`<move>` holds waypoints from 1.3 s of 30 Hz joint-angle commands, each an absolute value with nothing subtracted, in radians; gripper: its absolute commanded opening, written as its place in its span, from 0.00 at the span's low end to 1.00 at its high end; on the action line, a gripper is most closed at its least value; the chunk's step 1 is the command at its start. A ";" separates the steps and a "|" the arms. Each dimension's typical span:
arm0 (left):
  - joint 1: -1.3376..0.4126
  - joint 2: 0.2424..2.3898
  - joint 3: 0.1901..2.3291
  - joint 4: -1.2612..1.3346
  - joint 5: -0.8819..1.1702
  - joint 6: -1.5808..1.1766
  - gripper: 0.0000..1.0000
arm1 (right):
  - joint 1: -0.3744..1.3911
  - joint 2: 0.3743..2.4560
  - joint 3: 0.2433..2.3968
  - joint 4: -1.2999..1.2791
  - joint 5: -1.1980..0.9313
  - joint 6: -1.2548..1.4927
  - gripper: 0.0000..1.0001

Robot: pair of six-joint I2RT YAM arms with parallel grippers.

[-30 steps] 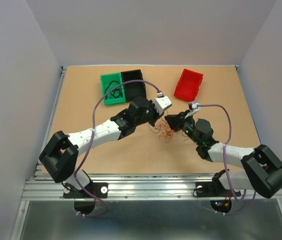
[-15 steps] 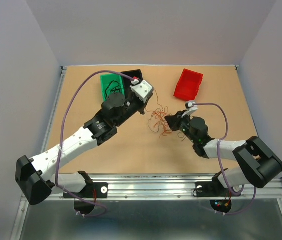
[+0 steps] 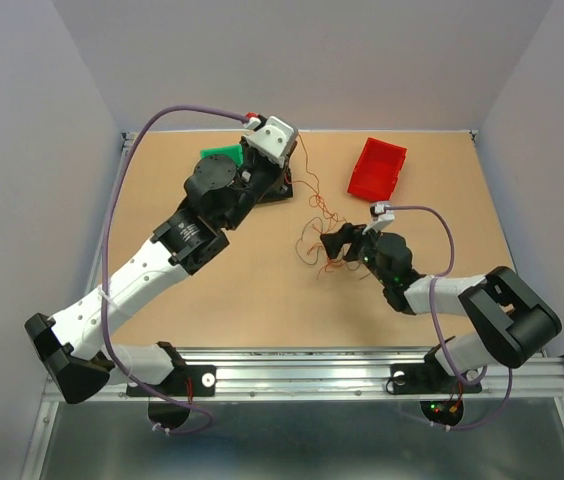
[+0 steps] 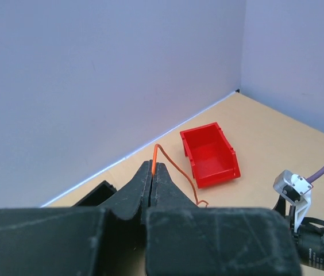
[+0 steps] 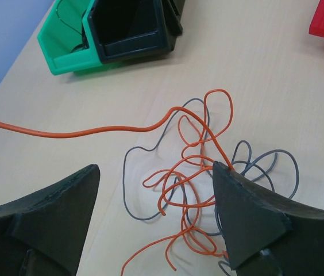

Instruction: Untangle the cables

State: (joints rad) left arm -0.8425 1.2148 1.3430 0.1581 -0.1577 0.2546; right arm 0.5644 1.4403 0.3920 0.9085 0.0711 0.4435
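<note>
Up toward 12 o'clock swings the left gripper, dragging an orange strand out of the cables at table centre, while the right gripper springs wide beside them. Left wrist: jaws pinched shut on that strand, red bin beyond at 1 o'clock. Right wrist: wide jaws straddle the tangle, strand stretching off toward 9 o'clock, to the left arm.

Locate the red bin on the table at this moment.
In the top view the red bin sits on the table, far side, right of centre, beyond the tangled cables and apart from them.
</note>
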 commanded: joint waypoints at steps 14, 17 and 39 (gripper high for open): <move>-0.841 1.183 1.661 0.049 -0.319 0.275 0.00 | 0.574 1.482 0.468 0.859 0.343 0.483 0.96; -0.841 1.158 1.681 0.049 -0.345 0.281 0.00 | 0.574 1.509 0.505 0.793 0.397 0.488 0.96; -0.836 1.098 1.684 0.268 -0.771 0.426 0.00 | 0.514 1.551 0.581 0.575 0.508 0.606 0.00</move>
